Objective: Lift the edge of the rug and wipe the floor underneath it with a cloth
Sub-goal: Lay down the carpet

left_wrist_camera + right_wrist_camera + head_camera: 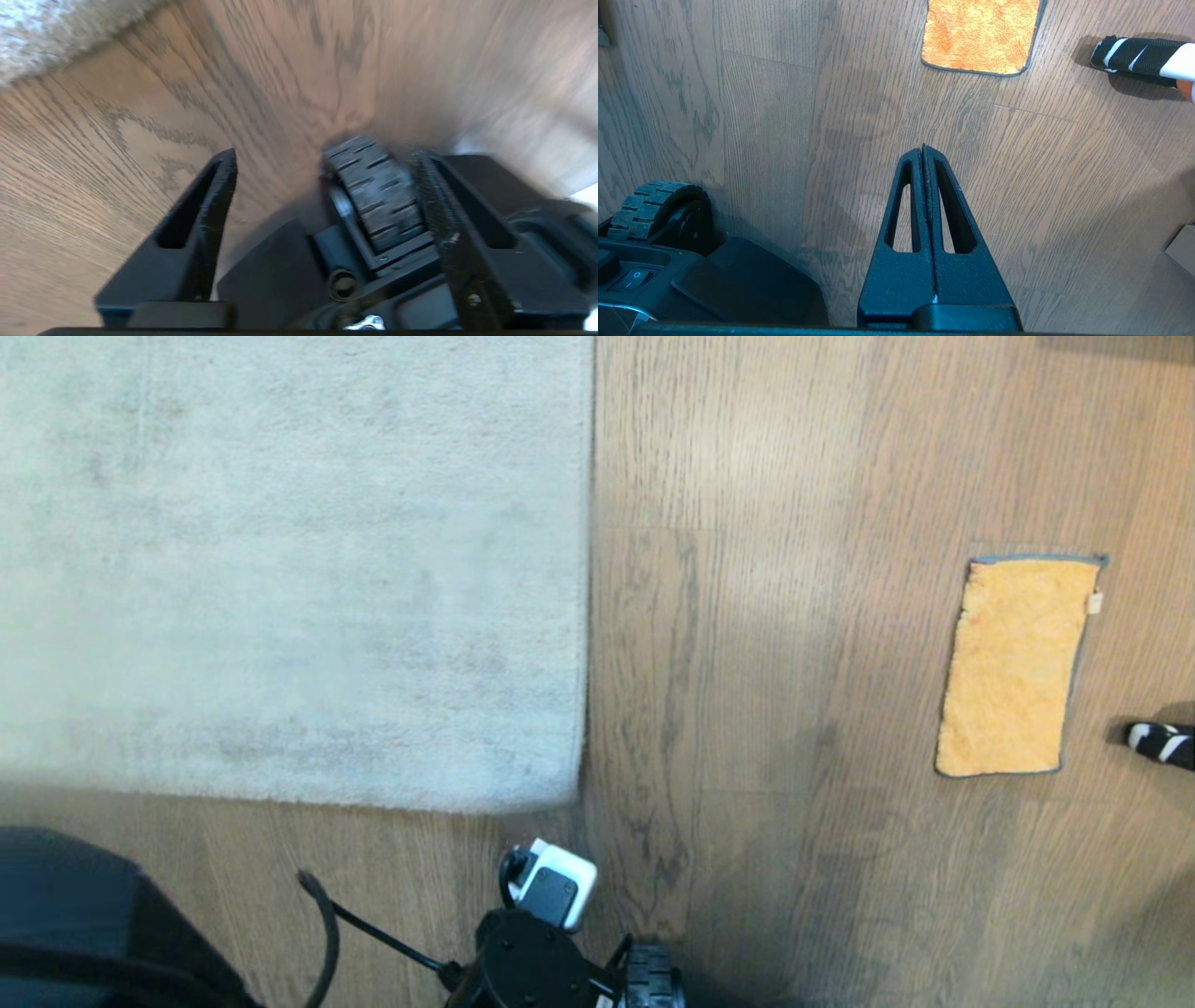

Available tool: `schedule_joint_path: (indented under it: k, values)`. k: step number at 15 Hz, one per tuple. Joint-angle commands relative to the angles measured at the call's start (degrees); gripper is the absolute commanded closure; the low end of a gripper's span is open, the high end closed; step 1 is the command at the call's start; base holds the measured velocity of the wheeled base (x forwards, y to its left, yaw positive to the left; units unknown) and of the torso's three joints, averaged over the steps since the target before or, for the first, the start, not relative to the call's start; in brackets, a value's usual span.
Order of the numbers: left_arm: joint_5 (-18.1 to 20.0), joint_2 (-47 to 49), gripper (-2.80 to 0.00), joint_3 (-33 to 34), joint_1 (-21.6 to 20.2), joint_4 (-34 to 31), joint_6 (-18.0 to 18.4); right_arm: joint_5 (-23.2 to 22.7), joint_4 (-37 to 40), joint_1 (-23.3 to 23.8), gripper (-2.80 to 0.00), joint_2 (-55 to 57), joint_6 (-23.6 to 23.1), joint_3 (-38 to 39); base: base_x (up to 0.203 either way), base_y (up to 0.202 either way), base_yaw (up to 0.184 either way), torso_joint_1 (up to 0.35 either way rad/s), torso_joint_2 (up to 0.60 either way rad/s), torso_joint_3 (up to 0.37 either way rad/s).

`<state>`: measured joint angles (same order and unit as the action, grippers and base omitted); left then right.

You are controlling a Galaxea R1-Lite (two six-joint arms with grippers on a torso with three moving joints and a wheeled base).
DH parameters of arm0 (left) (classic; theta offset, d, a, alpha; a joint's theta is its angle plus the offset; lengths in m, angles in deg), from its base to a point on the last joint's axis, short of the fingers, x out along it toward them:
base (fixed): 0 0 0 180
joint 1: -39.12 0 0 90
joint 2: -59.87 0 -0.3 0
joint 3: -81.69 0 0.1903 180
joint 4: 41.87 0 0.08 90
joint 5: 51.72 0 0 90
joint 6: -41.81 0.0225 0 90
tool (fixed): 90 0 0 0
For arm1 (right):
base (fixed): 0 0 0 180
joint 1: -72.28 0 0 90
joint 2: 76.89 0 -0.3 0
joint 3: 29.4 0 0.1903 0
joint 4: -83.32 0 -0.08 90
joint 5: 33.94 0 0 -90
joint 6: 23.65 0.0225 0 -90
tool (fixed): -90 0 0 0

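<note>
I see the rug edge lying flat on the floor, its corner just ahead of my left tool, which is released and empty above bare planks by the base wheel. My right tool is clenched on nothing, with the cloth flat on the floor ahead, apart from it.
</note>
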<state>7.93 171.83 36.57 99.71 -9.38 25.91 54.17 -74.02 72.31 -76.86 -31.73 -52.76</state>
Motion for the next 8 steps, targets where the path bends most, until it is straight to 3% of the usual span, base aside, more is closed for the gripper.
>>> schedule_joint_path:
  k: [1,6,8]
  values:
    - [-0.80,5.40,-2.80,0.86,-0.10,2.27,0.93,-0.04,-0.08,-0.02,0.00,0.06,-0.09,0.00,0.000,0.000,0.000,0.000,0.00,0.000]
    - [-2.85,9.24,-2.80,5.66,-0.80,7.07,2.28,-0.04,-0.04,-0.02,0.00,0.06,-0.09,0.00,0.000,0.000,0.000,0.000,0.00,0.000]
    - [-4.80,9.04,-2.80,6.55,-2.12,7.10,4.68,-0.04,0.00,-0.02,0.00,0.06,-0.09,0.00,0.000,0.000,0.000,0.000,0.00,0.000]
